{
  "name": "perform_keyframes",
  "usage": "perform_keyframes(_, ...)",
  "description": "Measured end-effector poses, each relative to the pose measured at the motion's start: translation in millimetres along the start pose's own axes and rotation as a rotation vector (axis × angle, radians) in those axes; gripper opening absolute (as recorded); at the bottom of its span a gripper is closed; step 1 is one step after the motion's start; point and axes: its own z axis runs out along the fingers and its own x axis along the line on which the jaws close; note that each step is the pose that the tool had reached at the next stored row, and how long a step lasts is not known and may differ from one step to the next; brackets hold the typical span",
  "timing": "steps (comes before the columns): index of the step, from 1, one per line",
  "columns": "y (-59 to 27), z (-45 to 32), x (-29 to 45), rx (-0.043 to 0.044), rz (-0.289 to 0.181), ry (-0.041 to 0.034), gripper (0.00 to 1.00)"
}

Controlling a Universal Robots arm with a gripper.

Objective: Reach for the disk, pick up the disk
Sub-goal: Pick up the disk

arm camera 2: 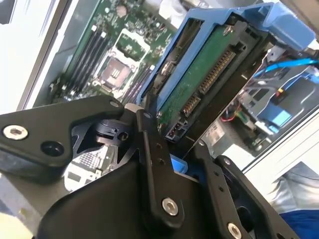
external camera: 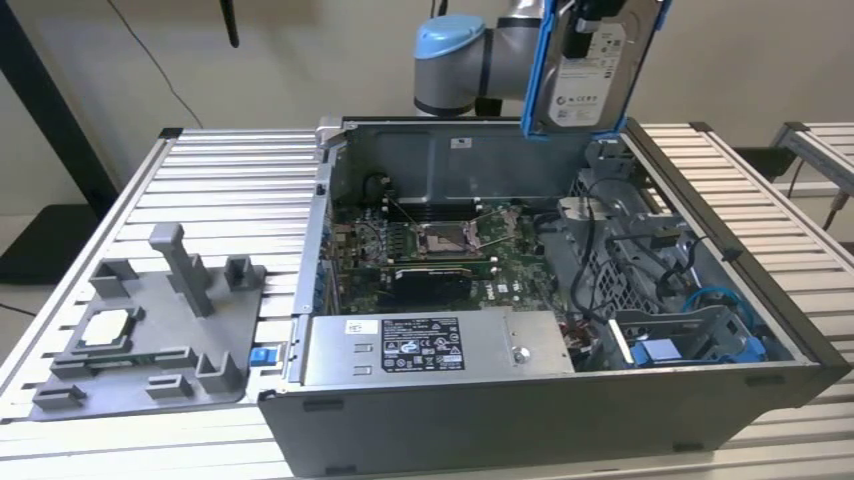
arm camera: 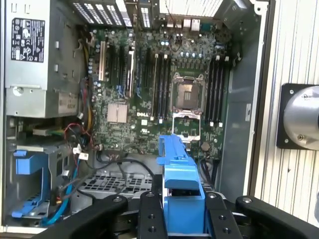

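**Disk lifted clear of the case**

Black gripper [arm camera: 183, 209] fingers [arm camera 2: 154, 164] sit closest to my wrist cameras, clamped on the disk [external camera: 591, 65] by its blue bracket. From the exterior view I see it hanging upright above the open computer case [external camera: 747, 300], over the far wall, motherboard [arm camera: 164, 84] below.

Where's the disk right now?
The disk hangs upright in the end effector, at the top of the exterior view, above the open computer case.
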Motion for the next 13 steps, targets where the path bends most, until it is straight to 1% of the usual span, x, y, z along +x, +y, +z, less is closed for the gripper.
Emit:
perform_keyframes(6, -27.4, 0.0, 1.1, 0.0, 0.0, 0.0, 0.0)
perform_keyframes(9, -39.4, 0.0, 1.6, 0.0, 0.0, 0.0, 0.0)
perform_keyframes(11, -46.2, 0.0, 1.9, 0.0002, 0.0, -0.0001, 0.0)
perform_keyframes(13, -47.8, 0.0, 1.9, 0.0, 0.0, -0.0001, 0.0)
